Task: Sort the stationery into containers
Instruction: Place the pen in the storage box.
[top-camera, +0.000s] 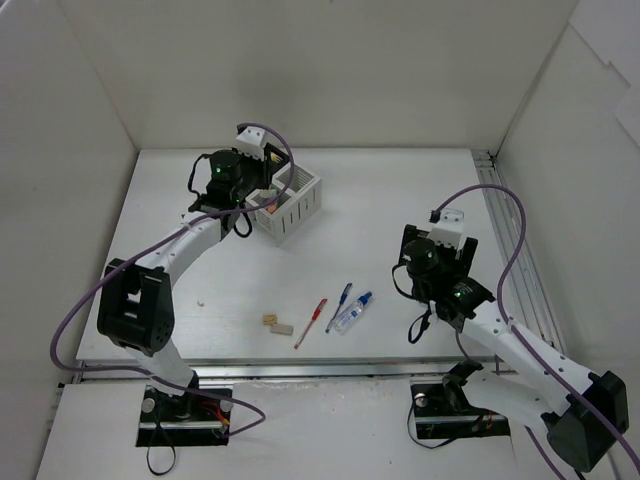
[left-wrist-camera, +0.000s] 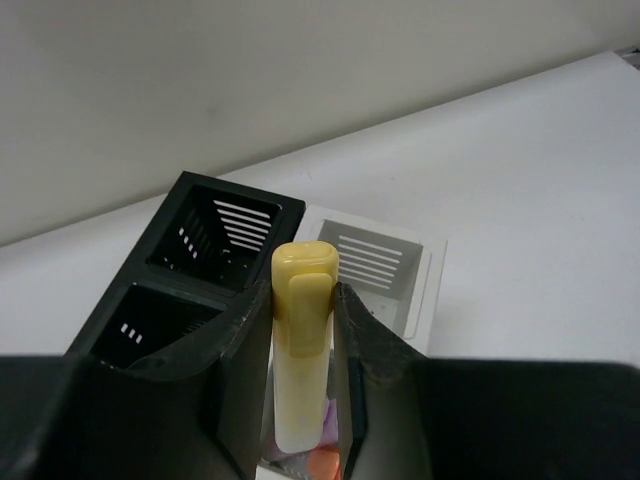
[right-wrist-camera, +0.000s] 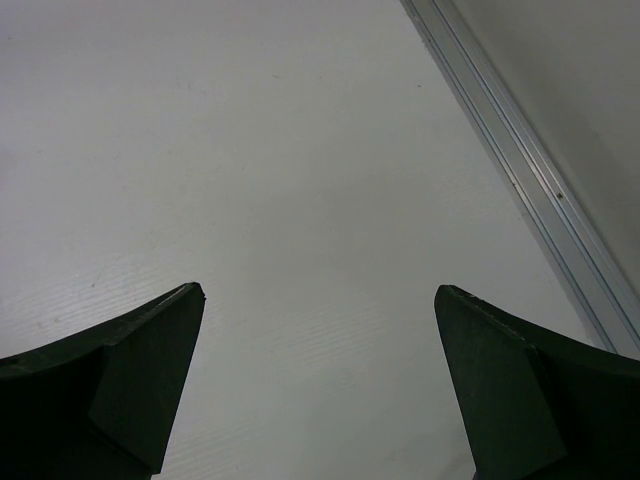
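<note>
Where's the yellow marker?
In the left wrist view, the left gripper holds the yellow marker over the white box, beside the black box, at far left on the table.

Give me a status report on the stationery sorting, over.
Left gripper shut on yellow marker, above white box beside black box. Right gripper open, empty. Red pen, blue pen, bottle, erasers on table. Nothing blocking.
</note>
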